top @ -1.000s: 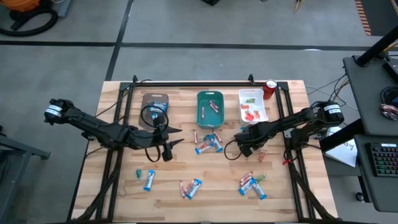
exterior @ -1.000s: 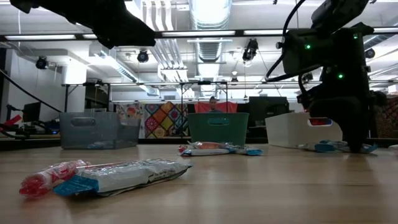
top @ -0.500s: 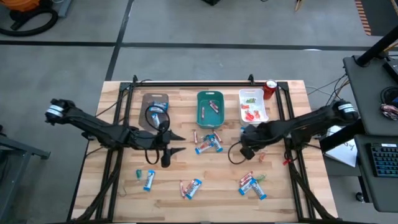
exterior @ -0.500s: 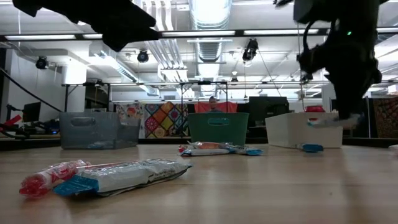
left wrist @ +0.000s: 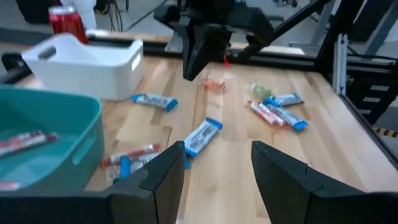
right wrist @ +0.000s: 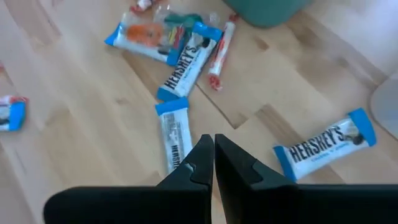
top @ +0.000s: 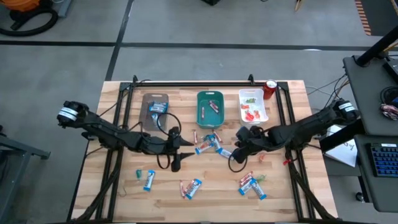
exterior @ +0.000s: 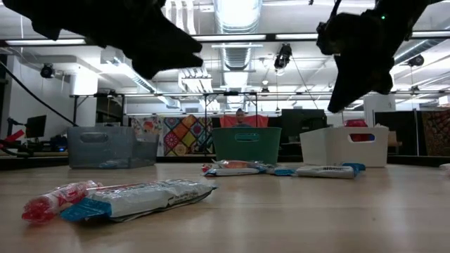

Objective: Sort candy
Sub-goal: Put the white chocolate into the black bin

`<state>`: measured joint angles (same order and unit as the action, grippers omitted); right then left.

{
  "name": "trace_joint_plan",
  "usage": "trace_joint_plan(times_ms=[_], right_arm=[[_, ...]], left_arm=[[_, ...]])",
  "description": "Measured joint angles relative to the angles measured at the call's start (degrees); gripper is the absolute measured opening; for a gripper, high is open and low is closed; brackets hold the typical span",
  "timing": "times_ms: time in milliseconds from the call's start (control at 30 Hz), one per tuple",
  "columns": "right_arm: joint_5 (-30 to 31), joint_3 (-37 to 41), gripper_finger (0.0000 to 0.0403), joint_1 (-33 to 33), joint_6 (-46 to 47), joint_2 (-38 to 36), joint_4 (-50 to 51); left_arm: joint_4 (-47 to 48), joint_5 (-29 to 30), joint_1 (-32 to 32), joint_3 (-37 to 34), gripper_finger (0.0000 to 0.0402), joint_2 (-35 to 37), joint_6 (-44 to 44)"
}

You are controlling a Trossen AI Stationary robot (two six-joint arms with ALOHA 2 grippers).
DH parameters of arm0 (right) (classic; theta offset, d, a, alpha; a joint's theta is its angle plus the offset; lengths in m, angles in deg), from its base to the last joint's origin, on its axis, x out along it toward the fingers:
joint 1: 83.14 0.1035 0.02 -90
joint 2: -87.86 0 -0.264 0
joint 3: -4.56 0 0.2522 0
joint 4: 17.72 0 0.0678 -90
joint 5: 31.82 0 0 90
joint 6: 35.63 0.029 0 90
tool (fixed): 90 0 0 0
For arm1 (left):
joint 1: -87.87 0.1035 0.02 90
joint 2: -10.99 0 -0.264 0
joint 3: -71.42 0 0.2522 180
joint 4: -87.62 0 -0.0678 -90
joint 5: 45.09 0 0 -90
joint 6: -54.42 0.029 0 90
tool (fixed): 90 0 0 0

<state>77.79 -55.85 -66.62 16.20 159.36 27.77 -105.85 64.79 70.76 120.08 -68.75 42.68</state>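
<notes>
The candy lies loose on the wooden table: a pile of blue-and-white bars and red sticks (top: 208, 143) at the centre, and one bar (top: 225, 153) flat just to its right. My right gripper (top: 237, 149) hangs shut above that bar (right wrist: 174, 134) with nothing between its fingers. My left gripper (top: 185, 148) stands open left of the pile, pointing at it nearly level. A bar (left wrist: 202, 135) lies on the table ahead of its two fingers. In the low view both grippers (exterior: 190, 56) (exterior: 336, 105) are well clear of the tabletop.
A brown tray (top: 155, 106), a teal tray (top: 210, 107) and a white tray (top: 253, 104) line the far side, with a red can (top: 270, 88) beside the white one. More candy lies near the front edge (top: 149, 179) (top: 191, 186) (top: 252, 185).
My right gripper has risen from the table and swung toward the centre pile, staying shut and tipping up from pointing steeply down. A bar that hung from it half a second ago now lies on the table beside the pile. My left gripper has come down and moved right, toward the pile.
</notes>
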Motion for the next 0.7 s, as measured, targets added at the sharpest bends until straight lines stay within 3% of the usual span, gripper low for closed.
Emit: trace_joint_plan(times_ms=[200, 367, 700], right_arm=[[1.5, 0.2, 0.0009, 0.53, -2.98, 6.92, -4.54], [2.44, 1.77, 0.0009, 2.73, -13.69, 12.62, -17.65], [15.99, 10.14, 0.0009, 9.08, -24.41, 18.61, -40.34]], left_arm=[[-0.54, -1.09, -0.15, 0.02, 0.0169, -2.47, -1.85], [-1.33, -1.49, -0.29, 0.1, 0.0169, -2.8, -1.88], [-1.72, -1.48, -2.94, 0.1, 0.0169, -2.73, -2.56]])
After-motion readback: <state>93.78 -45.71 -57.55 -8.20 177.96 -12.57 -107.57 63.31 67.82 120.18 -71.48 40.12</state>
